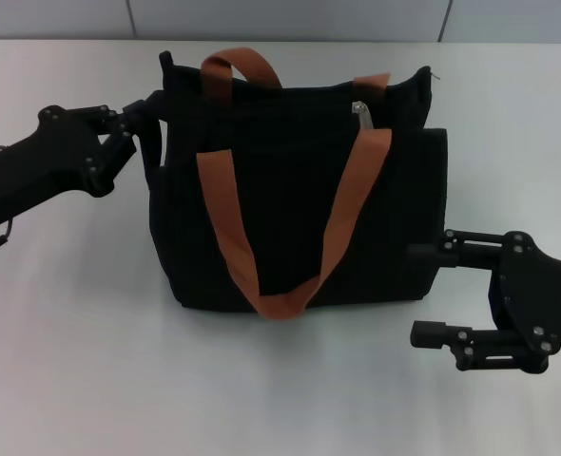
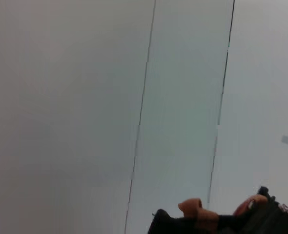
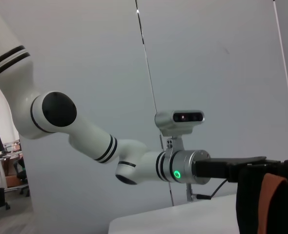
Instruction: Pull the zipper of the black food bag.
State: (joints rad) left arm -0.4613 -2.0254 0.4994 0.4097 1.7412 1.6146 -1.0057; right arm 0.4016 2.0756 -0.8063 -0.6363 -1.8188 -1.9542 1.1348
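Observation:
The black food bag (image 1: 290, 209) stands upright in the middle of the white table, one of its two orange-brown strap handles (image 1: 225, 204) hanging down its front, the other standing up above its top. The silver zipper pull (image 1: 361, 113) lies on the top edge, toward the bag's right end. My left gripper (image 1: 136, 128) is at the bag's upper left end and looks shut on the fabric there; the right wrist view shows its fingers (image 3: 234, 169) meeting the bag (image 3: 254, 207). My right gripper (image 1: 431, 293) is open and empty by the bag's lower right corner, its upper finger close to the bag's side.
The white table (image 1: 90, 361) spreads in front of the bag and to both sides. A grey panelled wall (image 2: 85, 97) stands behind. The left wrist view shows only the bag's top (image 2: 232, 224) and handle tips at its lower edge.

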